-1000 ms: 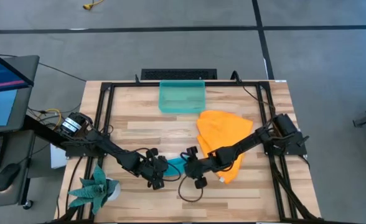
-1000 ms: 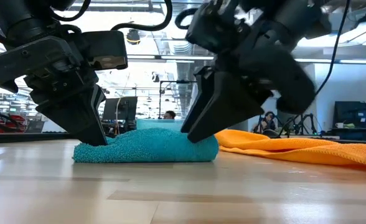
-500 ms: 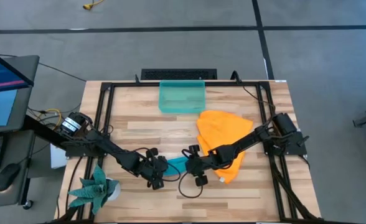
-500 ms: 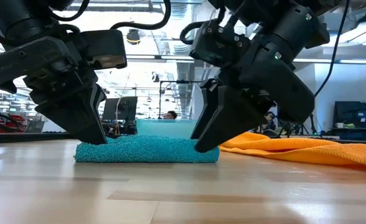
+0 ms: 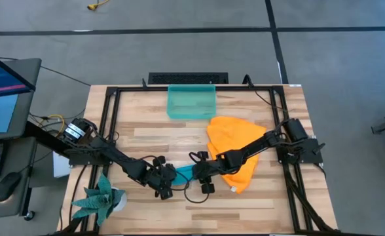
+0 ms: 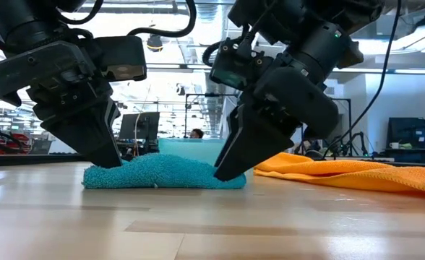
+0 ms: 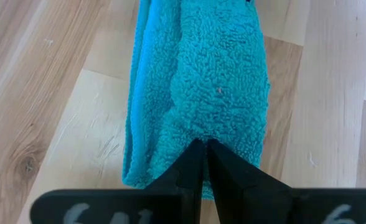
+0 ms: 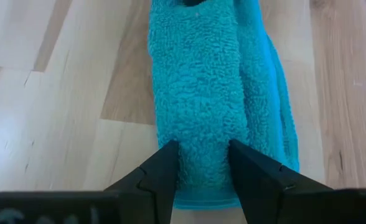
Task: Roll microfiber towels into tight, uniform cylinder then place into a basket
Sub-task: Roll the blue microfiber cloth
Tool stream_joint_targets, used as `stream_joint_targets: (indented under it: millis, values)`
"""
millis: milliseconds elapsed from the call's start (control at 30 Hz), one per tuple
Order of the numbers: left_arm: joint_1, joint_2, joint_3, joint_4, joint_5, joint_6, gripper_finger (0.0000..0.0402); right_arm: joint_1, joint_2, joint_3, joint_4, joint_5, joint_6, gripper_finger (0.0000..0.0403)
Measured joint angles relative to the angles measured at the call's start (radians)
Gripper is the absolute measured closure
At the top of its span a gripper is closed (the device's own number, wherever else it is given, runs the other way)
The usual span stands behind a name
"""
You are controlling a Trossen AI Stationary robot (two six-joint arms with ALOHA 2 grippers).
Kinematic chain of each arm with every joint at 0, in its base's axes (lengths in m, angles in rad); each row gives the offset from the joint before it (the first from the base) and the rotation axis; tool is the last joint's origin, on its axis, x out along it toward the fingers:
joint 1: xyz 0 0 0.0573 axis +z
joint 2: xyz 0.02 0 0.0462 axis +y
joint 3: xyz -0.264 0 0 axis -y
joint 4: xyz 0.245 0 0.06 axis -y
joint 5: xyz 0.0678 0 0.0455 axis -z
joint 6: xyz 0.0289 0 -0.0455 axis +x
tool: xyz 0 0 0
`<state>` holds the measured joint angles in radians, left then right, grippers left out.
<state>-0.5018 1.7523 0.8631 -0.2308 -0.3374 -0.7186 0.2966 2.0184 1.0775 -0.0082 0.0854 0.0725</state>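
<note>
Since a second ago, my right gripper (image 6: 223,173) has pressed down onto the teal towel (image 6: 162,172), so the roll now reads lower and flatter in the low view, about as long as before, where it earlier sat taller. My left gripper has not shifted; its fingers are pinched almost closed on a pleat at one end of the teal towel, as the left wrist view shows. My right fingers stand partly apart, straddling a thick fold at the other end but not yet gripping it. The towel lies on the wooden table (image 5: 258,203) a little in front of its middle, well apart from the basket (image 5: 192,102) at the back. The orange towel (image 5: 232,141) lies flat beside my right arm, not yet rolled. My worry is the roll itself: it looks loose and uneven, and if I push the ends together further it will likely bunch instead of tightening. The thin pinch on the left could also slip off the plush pile if I lift. From above, both grippers cover most of the teal towel, so I cannot tell how many turns it has. In the low view the basket is mostly screened by the towel and my arms.
</note>
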Motion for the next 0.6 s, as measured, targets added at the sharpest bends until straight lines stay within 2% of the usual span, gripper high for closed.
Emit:
stream_joint_targets:
  millis: [367, 600]
  values:
    - [0.0, 0.0, 0.0, 0.001, 0.0, 0.0, 0.0381, -0.004, -0.014, 0.008, -0.004, -0.007, -0.001, 0.0232]
    - [0.0, 0.0, 0.0, 0.002, -0.001, 0.0, 0.0381, -0.007, -0.012, 0.091, -0.171, -0.01, -0.001, 0.0233]
